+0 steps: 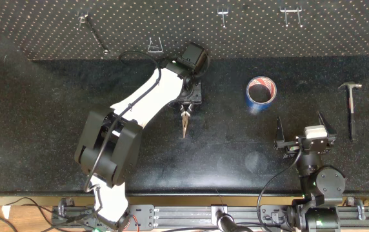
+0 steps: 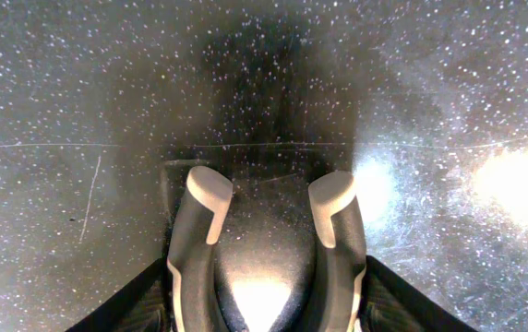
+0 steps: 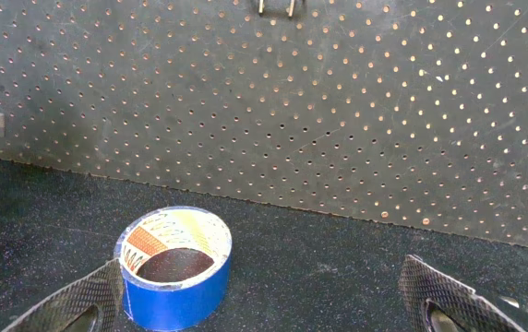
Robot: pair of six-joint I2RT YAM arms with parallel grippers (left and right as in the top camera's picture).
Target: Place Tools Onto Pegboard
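Pickup of the pliers [image 1: 184,120] seems the step in hand; they are held between the left gripper's jaws; next it must lift them; right gripper [image 1: 301,127], well apart from the pliers, gapes empty.

Tape [image 1: 260,92] between pliers [image 1: 184,121] and hammer [image 1: 350,109]

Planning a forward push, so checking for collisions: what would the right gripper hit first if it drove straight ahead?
Hard to say. The blue tape roll sits just ahead, off-centre between the open jaws, but depth is unclear, so I can't tell whether the gripper would touch it or clear it. Past that, the pegboard.
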